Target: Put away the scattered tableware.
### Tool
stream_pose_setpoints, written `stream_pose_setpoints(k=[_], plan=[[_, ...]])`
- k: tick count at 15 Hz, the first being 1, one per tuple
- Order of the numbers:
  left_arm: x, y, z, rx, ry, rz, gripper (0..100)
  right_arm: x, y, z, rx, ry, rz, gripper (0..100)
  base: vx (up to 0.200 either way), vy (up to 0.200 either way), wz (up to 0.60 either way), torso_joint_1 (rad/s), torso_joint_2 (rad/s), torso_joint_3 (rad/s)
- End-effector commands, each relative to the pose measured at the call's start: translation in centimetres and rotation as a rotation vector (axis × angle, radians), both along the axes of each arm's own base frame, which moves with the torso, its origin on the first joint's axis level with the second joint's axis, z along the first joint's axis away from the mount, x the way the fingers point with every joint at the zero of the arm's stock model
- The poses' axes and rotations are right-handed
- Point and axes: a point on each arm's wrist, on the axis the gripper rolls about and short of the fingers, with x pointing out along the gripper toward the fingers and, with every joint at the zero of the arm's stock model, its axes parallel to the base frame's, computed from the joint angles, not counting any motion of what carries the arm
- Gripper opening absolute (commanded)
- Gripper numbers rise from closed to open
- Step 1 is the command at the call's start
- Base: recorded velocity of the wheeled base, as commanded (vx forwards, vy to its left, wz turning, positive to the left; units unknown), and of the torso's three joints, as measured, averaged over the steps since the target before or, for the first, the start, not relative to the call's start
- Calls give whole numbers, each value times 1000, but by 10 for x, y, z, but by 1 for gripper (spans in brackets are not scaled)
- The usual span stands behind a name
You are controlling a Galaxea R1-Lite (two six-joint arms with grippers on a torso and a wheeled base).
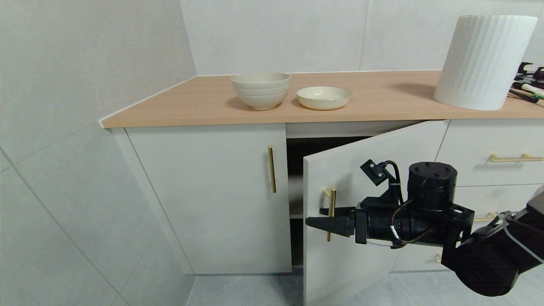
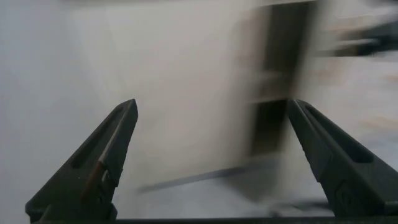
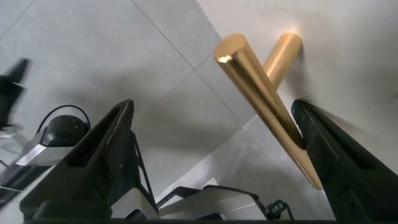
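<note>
Up on the table (image 1: 382, 91), a deep ribbed bowl (image 1: 261, 90) stands toward the left end, and a shallow cream dish (image 1: 324, 97) sits just beside it on the right, the two close but apart, both upright and between the front edge and the back wall. Below them the cabinet's right door (image 1: 340, 272) hangs partly open, leaving a dark gap beside the closed left door (image 1: 212, 199). The right gripper (image 1: 314, 216) is at the open door's brass handle (image 1: 332, 199), its fingers (image 3: 106, 155) spread wide with the bar (image 3: 261, 93) passing between them, close against one finger; whether it touches I cannot tell. The left gripper (image 2: 212, 102) has its fingers (image 2: 112, 146) set wide apart as well, facing a blurred pale cabinet front. At the table's right end stands a tall white ribbed container (image 1: 484, 59), with some small tools (image 1: 527, 87) at the far right edge, and drawers with brass pulls (image 1: 514, 158) lie below.
</note>
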Motion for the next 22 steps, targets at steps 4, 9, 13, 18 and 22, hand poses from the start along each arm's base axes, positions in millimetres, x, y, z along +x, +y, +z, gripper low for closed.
stream_pose_setpoints(k=[4,9,13,18,22], plan=[[82,-10,82,-32,378,-429,100,1,1,3,30,-41,2,100,0,0,0,0,0,0],[183,-32,54,-70,661,-621,100,2,2,1,26,-38,2,100,0,0,0,0,0,0],[217,-42,11,-83,774,-633,100,0,4,-1,24,-34,10,100,0,0,0,0,0,0],[216,-48,14,-137,806,-643,100,0,4,-1,23,-35,12,100,0,0,0,0,0,0],[219,-49,16,-138,798,-643,0,0,4,-1,23,-35,12,100,0,0,0,0,0,0]])
